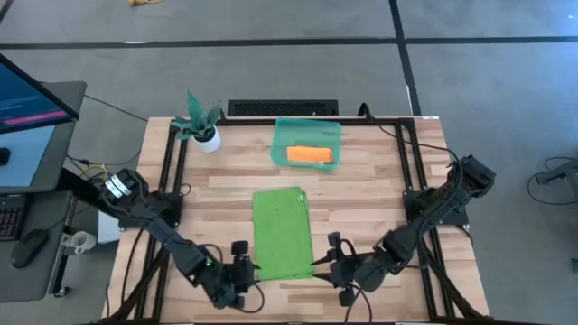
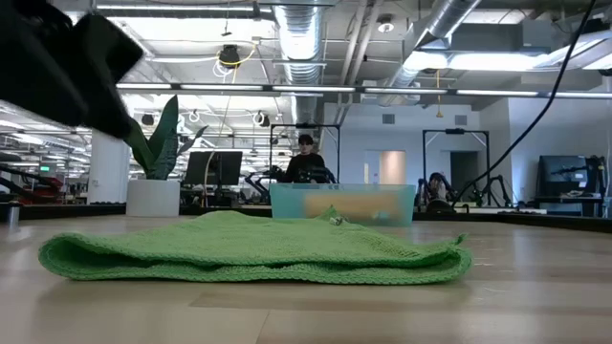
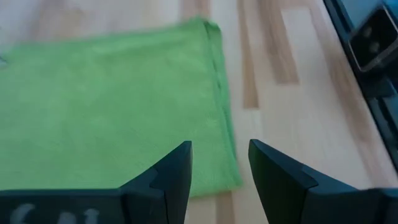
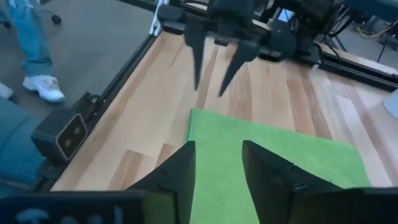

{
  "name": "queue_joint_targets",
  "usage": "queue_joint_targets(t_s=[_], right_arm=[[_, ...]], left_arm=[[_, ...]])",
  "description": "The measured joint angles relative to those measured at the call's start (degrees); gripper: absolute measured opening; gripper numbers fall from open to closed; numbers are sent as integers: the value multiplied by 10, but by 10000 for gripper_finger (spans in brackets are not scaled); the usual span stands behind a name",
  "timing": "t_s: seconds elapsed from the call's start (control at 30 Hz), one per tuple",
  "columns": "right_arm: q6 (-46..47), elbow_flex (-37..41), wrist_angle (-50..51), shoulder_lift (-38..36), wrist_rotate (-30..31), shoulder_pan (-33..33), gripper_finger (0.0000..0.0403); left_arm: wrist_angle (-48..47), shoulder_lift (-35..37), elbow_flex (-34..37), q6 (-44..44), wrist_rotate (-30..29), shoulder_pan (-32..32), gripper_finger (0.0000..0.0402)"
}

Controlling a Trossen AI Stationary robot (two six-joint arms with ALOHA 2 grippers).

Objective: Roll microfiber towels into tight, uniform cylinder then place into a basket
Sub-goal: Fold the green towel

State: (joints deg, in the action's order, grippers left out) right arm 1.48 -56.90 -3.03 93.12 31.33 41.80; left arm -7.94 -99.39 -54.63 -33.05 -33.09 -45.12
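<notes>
**One towel in, the green one not yet rolled**

Wooden planks make up the bench, framed by dark rails, with grey floor around it and a monitor off to the left arm's side. At the far edge sit a potted plant and, beside it, the teal basket. Inside the basket lies the orange towel, a small compact shape that reads as rolled, so that half of the job looks finished.

The green towel lies in the middle of the bench, nearer the front edge, as a long folded strip. It is flat, with no roll begun at either end. The low view shows it as a low, slightly humped layer with the basket well behind it.

Both arms reach in at the strip's near end. The left gripper sits just off one near corner, fingers apart with nothing between them. The right gripper sits at the opposite near corner, fingers likewise apart and empty, hovering over the cloth's edge.

What is left, as I judge it: pinch the near edge at both corners, roll the strip up tight and even, then carry it to the basket beside the orange one
</notes>
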Motion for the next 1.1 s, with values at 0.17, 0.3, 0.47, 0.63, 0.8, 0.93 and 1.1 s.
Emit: queue_joint_targets(t_s=[0.17, 0.3, 0.47, 0.63, 0.8, 0.93, 1.1], right_arm=[[5, 0, 4, 0, -22, -8, 194], [10, 0, 13, 19, -41, -14, 216], [1, 0, 6, 60, -43, -18, 220], [-5, -5, 2, 92, -43, -18, 214], [-4, -14, 0, 110, -45, -18, 209], [0, -15, 11, 113, -64, -19, 208], [0, -15, 13, 113, -90, -25, 207]], left_arm=[[0, 0, 0, 0, 89, 27, 154], [0, 0, 0, 12, 100, 30, 154], [12, 0, 0, 28, 99, 29, 154], [19, -1, 0, 114, 67, 29, 153], [51, -1, 0, 229, 49, 29, 153], [76, -1, 0, 264, 53, 36, 154], [72, -1, -1, 240, 77, 53, 169]])
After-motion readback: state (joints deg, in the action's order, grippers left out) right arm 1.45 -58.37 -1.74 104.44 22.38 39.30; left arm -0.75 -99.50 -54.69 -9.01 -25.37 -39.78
